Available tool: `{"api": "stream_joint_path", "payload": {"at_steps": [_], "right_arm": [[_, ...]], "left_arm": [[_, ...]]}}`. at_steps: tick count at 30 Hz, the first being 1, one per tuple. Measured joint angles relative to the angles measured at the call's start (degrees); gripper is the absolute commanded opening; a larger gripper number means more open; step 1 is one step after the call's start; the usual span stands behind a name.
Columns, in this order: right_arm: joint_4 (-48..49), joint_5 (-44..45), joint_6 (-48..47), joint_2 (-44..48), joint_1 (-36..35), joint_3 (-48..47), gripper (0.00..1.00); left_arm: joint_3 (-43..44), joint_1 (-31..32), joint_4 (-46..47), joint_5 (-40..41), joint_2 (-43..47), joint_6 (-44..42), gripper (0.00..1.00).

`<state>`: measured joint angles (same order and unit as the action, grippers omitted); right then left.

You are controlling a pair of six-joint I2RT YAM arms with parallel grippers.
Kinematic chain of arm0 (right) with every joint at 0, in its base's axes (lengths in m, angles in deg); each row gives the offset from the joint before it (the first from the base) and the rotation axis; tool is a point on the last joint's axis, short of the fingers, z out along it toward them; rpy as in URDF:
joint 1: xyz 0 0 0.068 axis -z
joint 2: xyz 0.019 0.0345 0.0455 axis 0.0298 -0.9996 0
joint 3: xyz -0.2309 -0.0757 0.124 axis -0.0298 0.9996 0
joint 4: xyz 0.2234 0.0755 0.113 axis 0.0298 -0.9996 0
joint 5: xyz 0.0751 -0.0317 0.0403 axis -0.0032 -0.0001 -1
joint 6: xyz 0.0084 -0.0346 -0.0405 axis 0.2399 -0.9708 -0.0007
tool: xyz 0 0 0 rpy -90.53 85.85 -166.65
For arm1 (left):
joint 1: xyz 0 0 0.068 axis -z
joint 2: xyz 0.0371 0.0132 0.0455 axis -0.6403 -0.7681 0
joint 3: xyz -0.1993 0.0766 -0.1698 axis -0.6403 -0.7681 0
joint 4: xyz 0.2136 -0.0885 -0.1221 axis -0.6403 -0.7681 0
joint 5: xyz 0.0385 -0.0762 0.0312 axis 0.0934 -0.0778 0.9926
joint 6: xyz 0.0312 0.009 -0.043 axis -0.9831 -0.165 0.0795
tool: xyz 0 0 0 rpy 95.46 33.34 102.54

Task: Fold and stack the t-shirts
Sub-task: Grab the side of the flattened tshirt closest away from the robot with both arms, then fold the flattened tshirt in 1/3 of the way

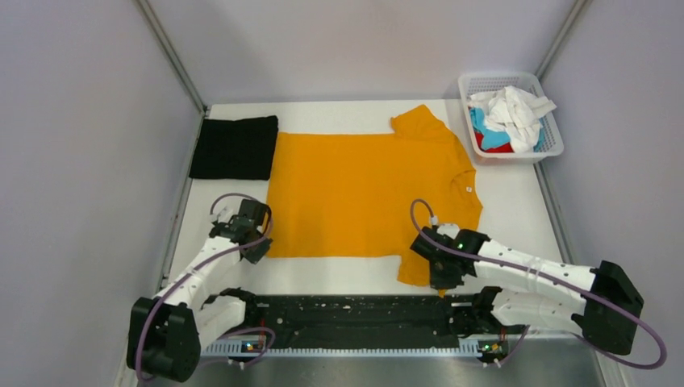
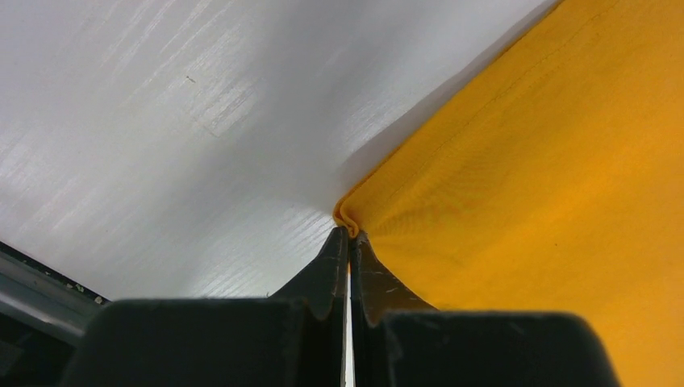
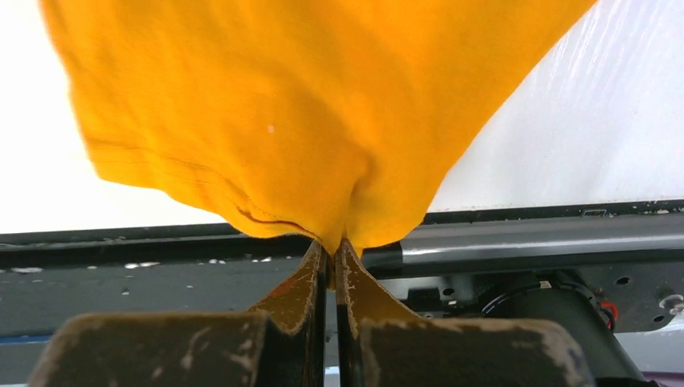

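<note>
Black t-shirt [image 1: 235, 147], already folded, sits far-left on the table [image 1: 516, 214]. Its right edge is against or just beside the orange one's hem, can't tell which.

Left gripper [image 2: 349, 234] is pressed together on the near-left hem corner, with only a small nub of cloth in the pinch. The corner is low, at the table surface.

Mustard-orange t-shirt [image 1: 363, 193] is spread flat mid-table. Long axis runs left-right: hem left, collar and neck label [image 1: 466, 185] right. Both arms sit on its near long edge, so the whole body lies beyond the fingertips, away from the bases.

Right gripper [image 3: 331, 244] is closed on the near sleeve, bunched and lifted off the table; cloth hangs from the pinch.

Next is likely a lengthwise fold, near edge carried away to the far edge. The arms need to travel in parallel or the edge skews.

Room: a bare strip lies between the near edge and the rail [image 1: 355, 310], and there is more bare table beyond the far edge. The far sleeve lies near the basket [image 1: 500, 77], far-right, which holds a white, light-blue and red heap [image 1: 508, 117]. Keep the right arm short of it.
</note>
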<state>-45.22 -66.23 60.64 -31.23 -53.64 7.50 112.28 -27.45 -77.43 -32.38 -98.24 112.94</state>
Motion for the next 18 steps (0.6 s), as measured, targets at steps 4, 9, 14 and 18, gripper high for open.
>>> {"api": "stream_joint_path", "payload": {"at_steps": [4,9,14,18], "right_arm": [[-0.50,3.02,-1.20,-0.48,3.02,-4.79,0.00],[2.64,5.86,-6.69,-0.59,12.35,-10.62,0.00],[6.51,7.30,-14.56,-5.05,21.46,-17.09,0.00],[9.55,7.63,-20.39,-9.99,26.95,-22.23,0.00]], "left_arm": [[0.98,0.00,-0.04,-1.05,-0.59,-0.04,0.00],[6.91,-0.44,0.39,-2.40,-5.77,-0.50,0.00],[15.23,-1.97,1.20,-3.61,-13.44,-1.90,0.00],[20.44,-4.13,1.49,-4.22,-17.64,-3.08,0.00]]}}
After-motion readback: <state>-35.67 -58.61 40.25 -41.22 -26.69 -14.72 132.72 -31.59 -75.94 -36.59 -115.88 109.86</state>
